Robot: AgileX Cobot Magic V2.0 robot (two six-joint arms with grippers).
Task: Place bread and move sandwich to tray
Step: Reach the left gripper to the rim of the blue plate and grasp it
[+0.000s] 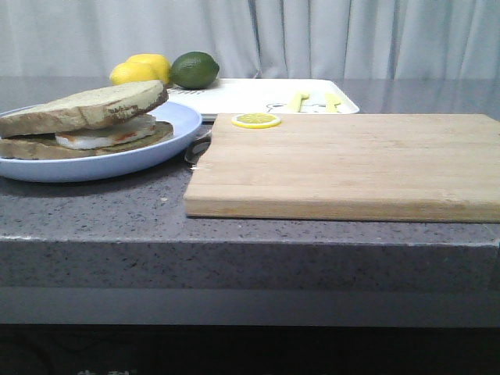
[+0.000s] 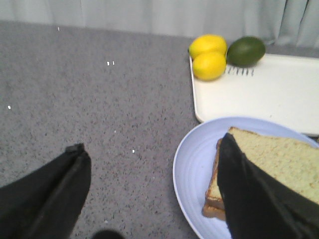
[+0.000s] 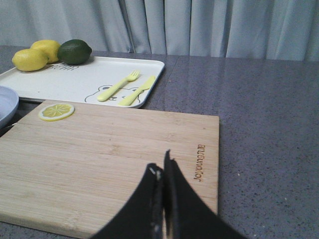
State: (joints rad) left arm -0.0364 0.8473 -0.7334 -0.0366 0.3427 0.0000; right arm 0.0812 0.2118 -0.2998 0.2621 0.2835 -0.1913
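The sandwich lies on a round pale-blue plate at the left of the counter. Its top is the thick bread slice, tilted over a white egg layer and a lower slice. The cream-white tray is behind the plate and board. In the left wrist view my left gripper is open wide. One finger hangs over the sandwich, the other over bare counter beside the plate. My right gripper is shut on nothing, above the near part of the cutting board.
A wooden cutting board fills the right front, with a lemon slice at its back left corner. Two lemons and a lime sit at the tray's far left. A yellow fork and knife lie on the tray.
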